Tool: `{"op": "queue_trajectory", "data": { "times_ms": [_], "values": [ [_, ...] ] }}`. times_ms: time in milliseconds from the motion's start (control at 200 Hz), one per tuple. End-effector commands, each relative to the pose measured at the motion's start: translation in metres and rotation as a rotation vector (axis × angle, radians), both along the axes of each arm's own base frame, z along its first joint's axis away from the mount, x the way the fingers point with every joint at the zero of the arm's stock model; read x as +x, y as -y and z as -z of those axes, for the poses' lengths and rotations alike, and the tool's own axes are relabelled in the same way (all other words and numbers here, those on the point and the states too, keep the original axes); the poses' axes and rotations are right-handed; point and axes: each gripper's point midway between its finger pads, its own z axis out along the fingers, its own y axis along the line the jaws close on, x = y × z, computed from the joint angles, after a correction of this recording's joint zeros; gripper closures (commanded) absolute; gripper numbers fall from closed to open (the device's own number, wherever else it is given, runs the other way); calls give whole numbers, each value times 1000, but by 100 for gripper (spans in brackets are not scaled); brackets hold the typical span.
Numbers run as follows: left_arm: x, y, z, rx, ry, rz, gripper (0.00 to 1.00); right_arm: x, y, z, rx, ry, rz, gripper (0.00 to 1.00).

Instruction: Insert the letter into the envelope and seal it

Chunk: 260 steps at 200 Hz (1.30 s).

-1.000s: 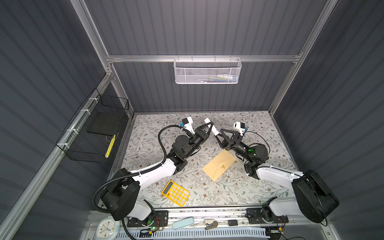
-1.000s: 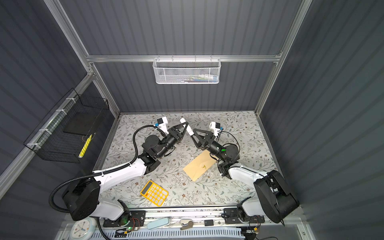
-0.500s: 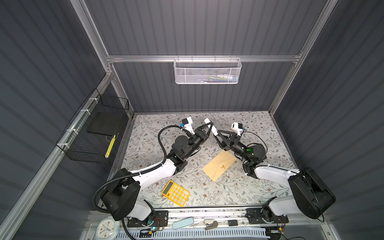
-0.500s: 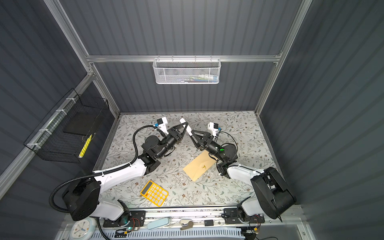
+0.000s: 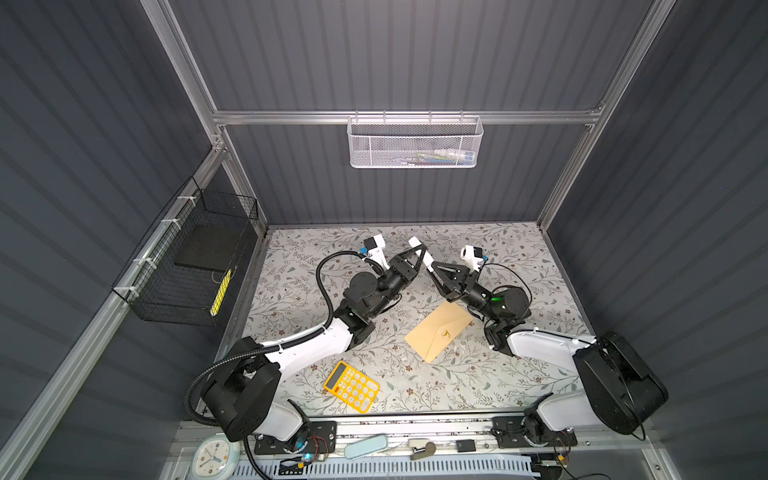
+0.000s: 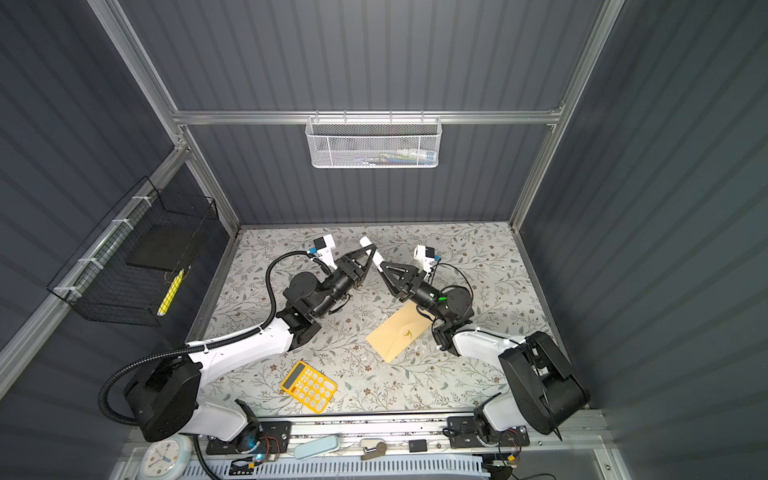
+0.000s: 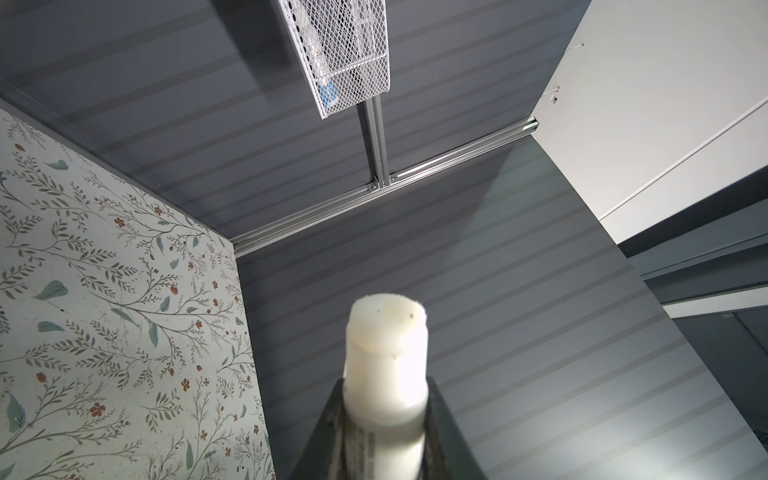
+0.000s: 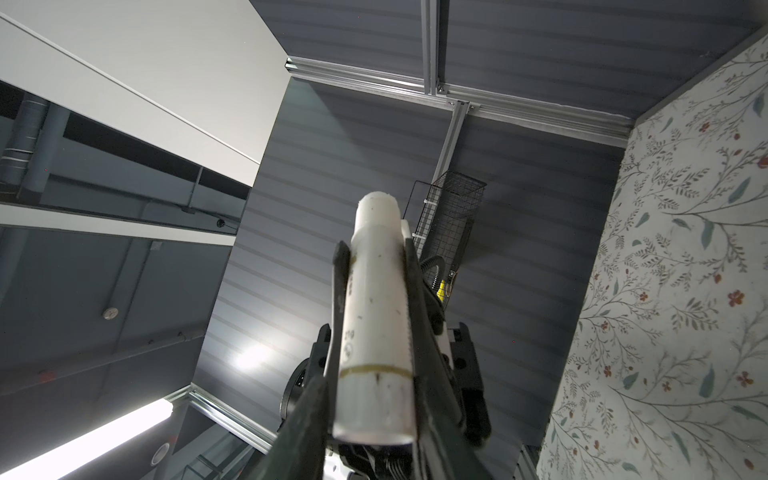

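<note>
Two grippers meet in the air above the floral-print tabletop (image 5: 498,374), both on one white plastic glue-stick tube (image 5: 414,242). In both top views the tube hangs tilted, its free end pointing toward 11 o'clock.

The left gripper (image 5: 418,252) reaches in from 8 o'clock and is closed narrowly on the tube's upper part. In the left wrist view its dark fingers (image 7: 328,436) press both sides of the tube (image 7: 386,365), and the bare, rough-topped end pokes out past them.

The right gripper (image 5: 432,270) comes from 4 o'clock and takes the lower part. In the right wrist view its two fingers (image 8: 338,282) lie tight along either side of the tube (image 8: 374,332), with no gap to be seen, so it too grips the tube.

The tan kraft-paper envelope (image 5: 436,332) lies flat on the tabletop just toward 4 o'clock from the middle, at 6 o'clock of the meeting grippers and well below them. Its triangular flap is folded down over the body, and a small dark-gold mark sits at the tip. Its far corner is hidden under the right arm. Whether the flap is stuck down cannot be told.

A yellow rectangular calculator (image 5: 351,386) lies at 7 o'clock, well apart from the envelope. A white mesh basket (image 5: 415,145) hangs on the wall at 12 o'clock, and a black wire basket (image 5: 195,266) at 9 o'clock.
</note>
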Motion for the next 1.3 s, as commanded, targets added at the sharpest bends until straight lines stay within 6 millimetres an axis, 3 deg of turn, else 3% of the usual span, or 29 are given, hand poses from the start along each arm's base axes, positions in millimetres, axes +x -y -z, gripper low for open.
{"op": "queue_trajectory", "data": {
  "times_ms": [0, 230, 610, 1031, 1296],
  "values": [
    [-2, -5, -1, 7, 27, -19, 100, -5, -1, -20, 34, 67, -17, 70],
    [-2, -6, 2, 13, 23, -21, 100, -4, -2, -18, 30, 62, -22, 85],
    [0, -9, 10, 83, -29, -42, 100, -4, -6, -13, -33, 68, -17, 92],
    [3, -10, 15, 124, -117, -53, 100, -9, -11, 16, -352, 88, 32, 92],
    [5, -8, 19, 144, -157, -54, 100, -17, -14, 35, -671, 171, 73, 89]
  ]
}}
